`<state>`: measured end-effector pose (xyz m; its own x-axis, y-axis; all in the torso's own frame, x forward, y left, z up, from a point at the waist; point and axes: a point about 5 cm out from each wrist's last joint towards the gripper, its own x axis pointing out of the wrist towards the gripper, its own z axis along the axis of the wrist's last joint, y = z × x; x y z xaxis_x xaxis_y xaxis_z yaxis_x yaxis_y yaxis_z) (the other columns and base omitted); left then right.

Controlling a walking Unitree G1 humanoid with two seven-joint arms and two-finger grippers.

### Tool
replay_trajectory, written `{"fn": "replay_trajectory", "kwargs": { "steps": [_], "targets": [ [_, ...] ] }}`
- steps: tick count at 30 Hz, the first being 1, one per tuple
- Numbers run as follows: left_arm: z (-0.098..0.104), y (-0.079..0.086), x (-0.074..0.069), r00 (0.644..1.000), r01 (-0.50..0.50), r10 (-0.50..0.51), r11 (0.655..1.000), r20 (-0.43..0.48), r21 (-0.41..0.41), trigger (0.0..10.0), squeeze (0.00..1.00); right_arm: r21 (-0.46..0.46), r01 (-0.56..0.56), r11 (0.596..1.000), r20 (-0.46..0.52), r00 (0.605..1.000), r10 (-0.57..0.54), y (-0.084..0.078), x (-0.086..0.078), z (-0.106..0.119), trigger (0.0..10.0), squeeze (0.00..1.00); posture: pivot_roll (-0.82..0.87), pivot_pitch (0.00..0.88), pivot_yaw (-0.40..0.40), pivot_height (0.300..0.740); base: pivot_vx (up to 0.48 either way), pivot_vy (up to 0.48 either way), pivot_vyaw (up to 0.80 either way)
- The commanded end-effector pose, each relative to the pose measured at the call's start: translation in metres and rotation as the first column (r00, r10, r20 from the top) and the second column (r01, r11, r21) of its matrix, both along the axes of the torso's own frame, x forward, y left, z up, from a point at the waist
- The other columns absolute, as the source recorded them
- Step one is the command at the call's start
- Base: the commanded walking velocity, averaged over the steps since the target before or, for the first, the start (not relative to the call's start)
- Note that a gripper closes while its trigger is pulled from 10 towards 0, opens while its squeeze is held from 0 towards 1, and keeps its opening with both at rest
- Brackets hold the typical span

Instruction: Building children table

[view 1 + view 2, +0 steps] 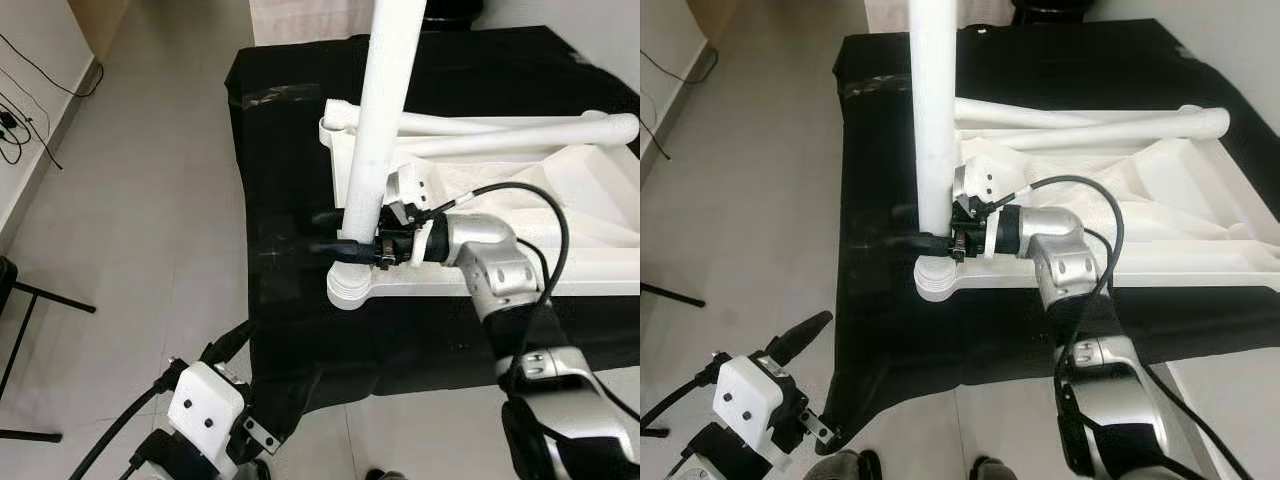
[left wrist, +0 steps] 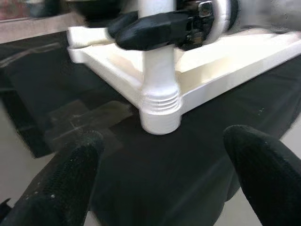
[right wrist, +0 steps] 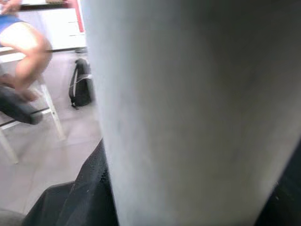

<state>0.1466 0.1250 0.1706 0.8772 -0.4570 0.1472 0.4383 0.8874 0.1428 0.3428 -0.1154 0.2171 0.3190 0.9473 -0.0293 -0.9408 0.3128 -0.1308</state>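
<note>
Our right gripper [image 1: 335,235] has its jaws clamped on the upright white plastic table leg [image 1: 378,130], seated in the overturned white plastic tabletop [image 1: 590,200] at the black-draped worktop's [image 1: 280,120] left edge; our left gripper [image 2: 160,174] hangs below, jaws wide.

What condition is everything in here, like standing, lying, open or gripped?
Tall white plastic table leg: upright in the corner socket, gripped.
White plastic tabletop: upside down on the black cloth.
Two spare white legs: lying on the tabletop.
Right gripper: shut around the upright leg.
Left gripper: open, holding nothing.

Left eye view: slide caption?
Right claw grips the upright white leg at the upturned tabletop's corner socket on black cloth.
</note>
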Motion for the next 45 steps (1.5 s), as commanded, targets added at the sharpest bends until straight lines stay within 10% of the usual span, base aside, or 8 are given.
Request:
{"fn": "replay_trajectory", "kwargs": {
  "steps": [1, 14, 15, 22, 23, 24, 43, 45],
  "targets": [
    [0.001, 0.007, -0.002, 0.997, -0.079, 0.078, 0.997, 0.004, 0.024, 10.0, 0.00, -0.100, 0.417, 0.903, -0.177, 0.886, -0.429, -0.005, -0.005, -0.037, 0.0, 0.00, 0.06, 0.262, -0.021, 0.740, 0.000, 0.000, 0.00],
    [-0.002, 0.018, 0.005, 0.975, -0.221, 0.221, 0.973, 0.013, 0.069, 10.0, 0.00, -0.198, 0.641, 0.742, -0.089, 0.742, -0.665, 0.005, -0.034, -0.038, 0.0, 0.00, 0.03, 0.224, -0.024, 0.740, 0.000, 0.000, 0.00],
    [-0.003, 0.018, 0.005, 0.973, -0.230, 0.230, 0.971, 0.008, 0.072, 10.0, 0.00, -0.179, 0.611, 0.771, -0.093, 0.770, -0.631, 0.010, -0.029, -0.033, 10.0, 0.00, 0.03, 0.217, -0.025, 0.740, 0.000, 0.000, 0.00],
    [-0.006, 0.019, 0.007, 0.970, -0.241, 0.241, 0.968, 0.001, 0.069, 10.0, 0.00, -0.089, 0.303, 0.949, -0.062, 0.949, -0.309, 0.026, -0.022, 0.001, 10.0, 0.26, 0.03, 0.205, -0.026, 0.740, 0.000, 0.000, 0.00],
    [-0.006, 0.018, 0.007, 0.971, -0.237, 0.237, 0.969, 0.001, 0.065, 10.0, 0.00, -0.084, 0.266, 0.960, -0.056, 0.961, -0.271, 0.023, -0.019, 0.006, 10.0, 1.00, 0.04, 0.205, -0.023, 0.740, 0.000, 0.000, 0.00],
    [-0.006, 0.017, 0.007, 0.974, -0.228, 0.229, 0.972, 0.000, 0.062, 0.0, 0.00, -0.085, 0.161, 0.983, -0.032, 0.986, -0.164, 0.021, -0.017, 0.012, 10.0, 1.00, 0.04, 0.205, -0.023, 0.740, 0.000, 0.000, 0.00],
    [-0.005, 0.015, -0.002, 0.977, -0.211, 0.212, 0.976, -0.009, 0.059, 0.0, 0.00, -0.111, -0.280, 0.954, -0.048, 0.960, 0.276, 0.027, 0.017, 0.030, 10.0, 0.00, 0.08, 0.222, -0.011, 0.740, 0.000, 0.000, 0.00],
    [-0.005, 0.015, -0.002, 0.977, -0.211, 0.212, 0.976, -0.011, 0.060, 0.0, 0.00, -0.097, -0.310, 0.946, -0.058, 0.950, 0.306, 0.029, 0.017, 0.028, 0.0, 0.00, 0.08, 0.224, -0.012, 0.740, 0.000, 0.000, 0.00]
  ]
}}
